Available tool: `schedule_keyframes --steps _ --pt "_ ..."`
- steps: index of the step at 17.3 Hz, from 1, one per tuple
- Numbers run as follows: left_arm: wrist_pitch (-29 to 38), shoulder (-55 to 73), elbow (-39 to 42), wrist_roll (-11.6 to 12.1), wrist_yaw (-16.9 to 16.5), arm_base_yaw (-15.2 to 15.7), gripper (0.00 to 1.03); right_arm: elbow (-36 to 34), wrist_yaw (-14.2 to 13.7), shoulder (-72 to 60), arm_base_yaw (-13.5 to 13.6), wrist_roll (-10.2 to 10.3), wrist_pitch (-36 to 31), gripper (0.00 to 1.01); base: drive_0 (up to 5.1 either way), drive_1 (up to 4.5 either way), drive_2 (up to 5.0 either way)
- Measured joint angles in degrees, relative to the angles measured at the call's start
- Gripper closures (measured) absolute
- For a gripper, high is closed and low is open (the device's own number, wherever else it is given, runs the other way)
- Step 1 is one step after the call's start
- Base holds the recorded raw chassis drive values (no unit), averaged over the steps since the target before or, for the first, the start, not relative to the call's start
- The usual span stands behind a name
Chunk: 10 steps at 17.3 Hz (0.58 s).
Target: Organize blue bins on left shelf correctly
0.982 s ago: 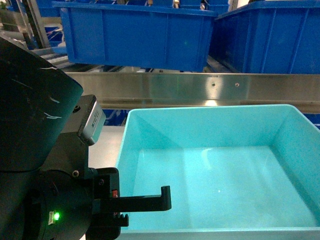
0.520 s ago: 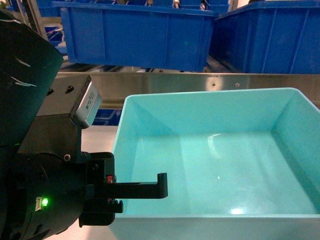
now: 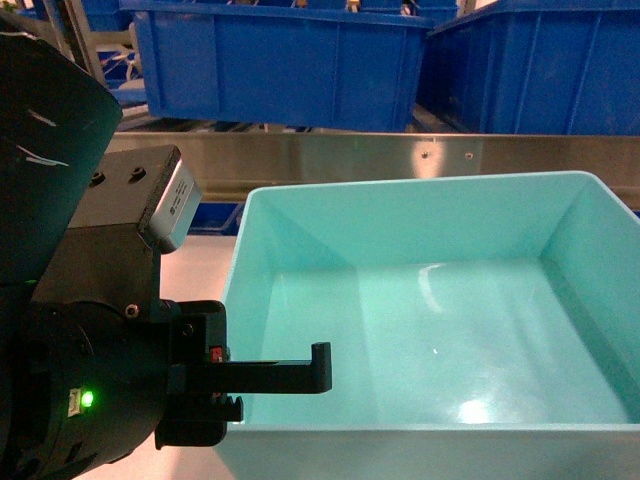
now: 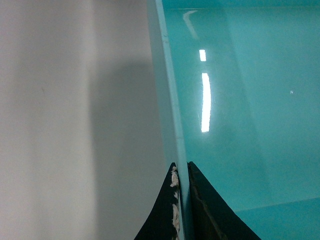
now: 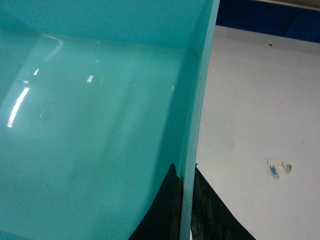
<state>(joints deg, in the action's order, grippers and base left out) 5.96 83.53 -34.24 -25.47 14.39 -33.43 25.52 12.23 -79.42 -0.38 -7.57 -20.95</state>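
One of the blue bins, a light turquoise tub [image 3: 400, 225], fills the lower right of the head view and has nothing in it. My left gripper [image 3: 240, 395] is shut on its left wall near the front corner. In the left wrist view the black fingers [image 4: 181, 172] pinch that thin wall of the bin [image 4: 240, 125]. My right gripper [image 5: 186, 175] is shut on the right wall of the bin [image 5: 100, 125]; the head view does not show it. The left shelf's steel rail [image 3: 400, 160] runs just behind the bin.
Two royal-blue bins [image 3: 280, 60] [image 3: 540, 70] sit on the shelf level above the rail. A pale tabletop [image 4: 60, 125] [image 5: 250, 100] lies under the turquoise bin, with a small torn sticker [image 5: 278, 168] on its right side. My left arm's black housing [image 3: 60, 250] blocks the head view's left.
The turquoise bin has risen in the head view, its far rim now closer to the steel rail. My left arm rose with it. Both grips look unchanged.
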Motion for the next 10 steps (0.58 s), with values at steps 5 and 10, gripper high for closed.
schedule_keyframes --steps 5,10 --pt "0.1 0.0 0.0 0.0 0.0 -0.2 1.01 0.0 0.0 0.0 -0.4 0.0 0.2 0.99 -0.1 -4.18 4.1" --pt "0.0 0.0 0.0 0.0 0.0 -0.1 1.01 0.0 0.0 0.1 -0.1 0.0 0.2 0.99 -0.1 -4.18 4.1"
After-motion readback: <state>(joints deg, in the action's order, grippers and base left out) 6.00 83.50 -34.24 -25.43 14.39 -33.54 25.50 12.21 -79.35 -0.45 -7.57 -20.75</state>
